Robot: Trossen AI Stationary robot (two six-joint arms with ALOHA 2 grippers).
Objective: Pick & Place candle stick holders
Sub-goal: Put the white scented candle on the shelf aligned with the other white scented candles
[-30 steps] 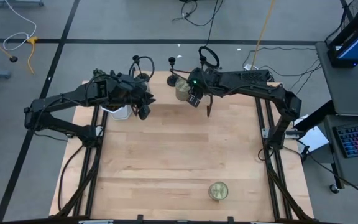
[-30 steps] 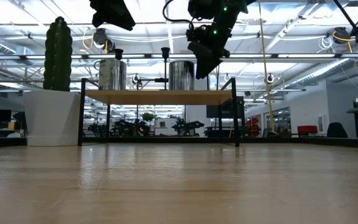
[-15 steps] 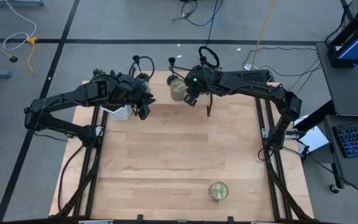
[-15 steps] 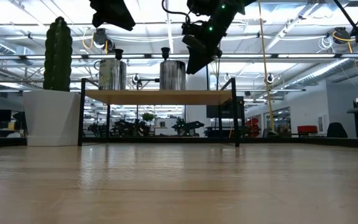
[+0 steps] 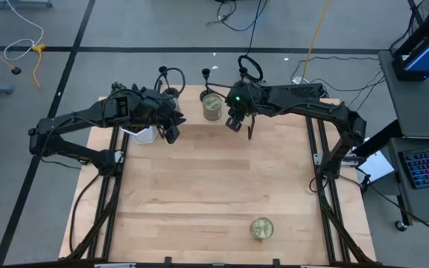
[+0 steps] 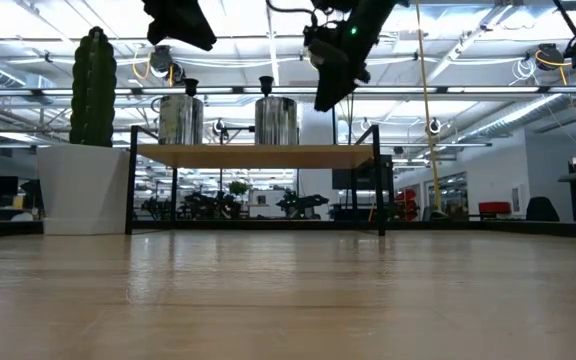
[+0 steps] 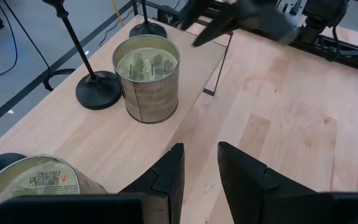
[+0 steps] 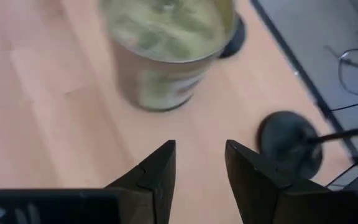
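Three black candle stick holders show, standing on their round bases on a raised wooden shelf [image 6: 258,155] at the table's far edge. One [image 5: 205,74] stands behind a greenish-gold jar [image 5: 211,106] and also shows in the left wrist view [image 7: 98,90]. Another stands farther left. A third is mostly hidden behind my right arm. My right gripper [image 8: 201,165] is open and empty, above the shelf just right of the jar, with a holder's base [image 8: 289,143] ahead of it. My left gripper [image 7: 199,174] is open and empty, up high at the far left.
A second jar [image 7: 36,180] stands on the shelf under my left gripper. A third jar [image 5: 261,228] stands near the table's front edge. A green plant in a white pot [image 6: 86,185] is at the far left. The shelf's thin black legs [image 7: 219,62] reach down to the table.
My right gripper has gone toward the table's left edge beside the jar, then drawn back to the right and a little up. The jar has slid a short way left along the shelf and stands upright. My left arm has kept still.
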